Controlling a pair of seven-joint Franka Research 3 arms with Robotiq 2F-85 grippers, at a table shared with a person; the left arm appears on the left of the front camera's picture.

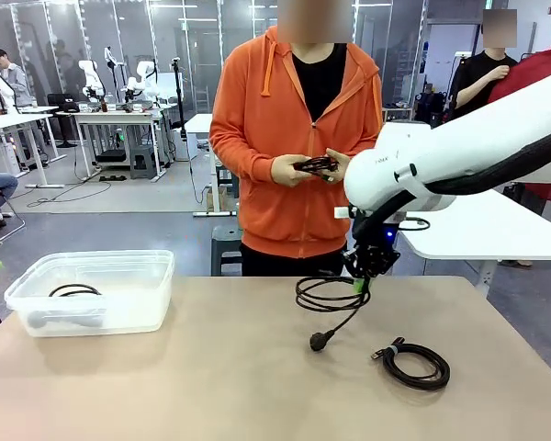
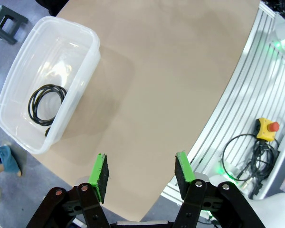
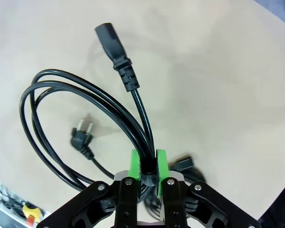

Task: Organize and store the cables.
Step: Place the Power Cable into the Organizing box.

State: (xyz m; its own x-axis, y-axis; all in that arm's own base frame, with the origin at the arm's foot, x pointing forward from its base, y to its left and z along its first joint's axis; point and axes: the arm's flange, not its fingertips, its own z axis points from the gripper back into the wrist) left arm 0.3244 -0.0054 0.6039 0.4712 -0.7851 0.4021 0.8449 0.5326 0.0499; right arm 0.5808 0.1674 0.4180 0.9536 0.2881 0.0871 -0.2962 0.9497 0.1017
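Note:
My right gripper (image 1: 361, 280) (image 3: 148, 166) is shut on a coiled black power cable (image 1: 329, 294) (image 3: 76, 90) and holds it just above the table. The cable's plug (image 1: 320, 342) (image 3: 81, 135) dangles low, and its socket end (image 3: 115, 47) sticks out from the coil. A second coiled cable (image 1: 415, 364) lies on the table to the right. Another coil (image 1: 73, 290) (image 2: 46, 103) lies inside the clear bin (image 1: 156, 276) (image 2: 92, 40) at the left. The person's hands hold one more black cable (image 1: 317, 165). My left gripper (image 2: 141, 171) hangs open high above the table's near edge.
The tan table (image 1: 211, 367) has bare room between the bin and the lifted cable. The person in an orange hoodie (image 1: 257, 138) stands at the far side. An emergency-stop box (image 2: 267, 129) and loose wires lie off the table's near side.

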